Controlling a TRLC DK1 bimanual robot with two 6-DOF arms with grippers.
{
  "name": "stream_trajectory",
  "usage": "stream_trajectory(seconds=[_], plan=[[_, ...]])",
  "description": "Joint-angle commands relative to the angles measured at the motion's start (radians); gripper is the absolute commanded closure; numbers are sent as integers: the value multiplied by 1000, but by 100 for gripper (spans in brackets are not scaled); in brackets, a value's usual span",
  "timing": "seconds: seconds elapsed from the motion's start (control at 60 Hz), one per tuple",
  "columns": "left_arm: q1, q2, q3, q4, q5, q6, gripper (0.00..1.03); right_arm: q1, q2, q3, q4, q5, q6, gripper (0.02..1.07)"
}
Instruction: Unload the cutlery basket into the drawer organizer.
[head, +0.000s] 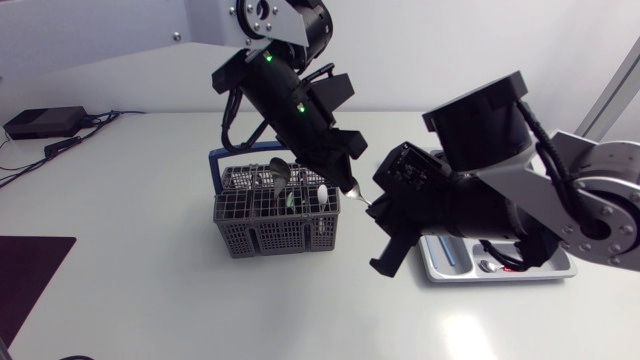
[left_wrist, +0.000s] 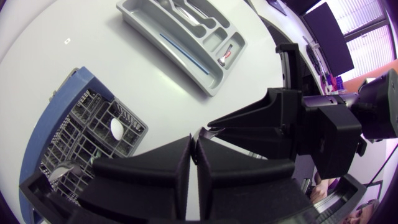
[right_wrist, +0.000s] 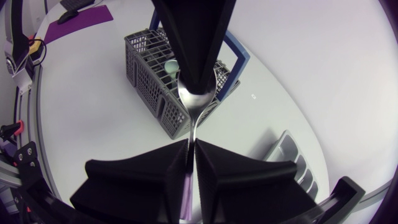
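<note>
White table (head: 130, 290) below, spoon (right_wrist: 194, 104) midair between basket (head: 270, 235) and organizer (head: 560, 270). Left gripper (left_wrist: 193, 149) pinches the bowl, right gripper (right_wrist: 191, 155) is clamped on the handle. Stiff, light, slick metal, so the handle's probably the safest grab.

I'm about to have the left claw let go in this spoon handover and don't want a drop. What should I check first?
1. Is the right claw shut on the handle of the spoon? Ok.
2. Does the left claw hold the spoon's bowl end? Ok, so both grip it.
3. Is the spoon lifted out of the basket? Ok.
4. Does the organizer have a free compartment for the spoon? Cannot tell; several already hold cutlery.
5. Is the basket emptied? Not ok; pieces stand in it.
</note>
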Motion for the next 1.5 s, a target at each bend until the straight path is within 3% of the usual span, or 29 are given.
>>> stream_trajectory(seconds=[0.0, 0.15, 0.217, 0.317, 0.45, 0.633, 0.967, 1.217, 1.483], plan=[[9, 16, 31, -20, 12, 4, 100, 15, -4, 2, -26, 14, -6, 101], [10, 14, 47, -20, 13, 1, 95, 20, -22, -3, -38, 12, -4, 101], [10, 10, 54, -17, 13, -2, 83, 20, -32, -7, -44, 12, -6, 101], [9, 5, 64, -14, 13, -7, 76, 18, -44, -17, -52, 9, -6, 101], [12, -7, 73, -2, 19, -14, 44, 11, -67, -32, -66, -5, -7, 101], [38, -33, 73, 24, 22, -19, 19, -26, -107, -64, -83, -24, -27, 101], [105, -96, 56, 75, 21, -13, 15, -230, -205, -158, -120, -136, -135, 101], [138, -125, -9, 90, -33, 39, 14, -591, -223, -222, -132, -347, -396, 101], [136, -141, -102, 90, -79, 117, 14, -946, -94, -202, -182, -571, -745, 101]])
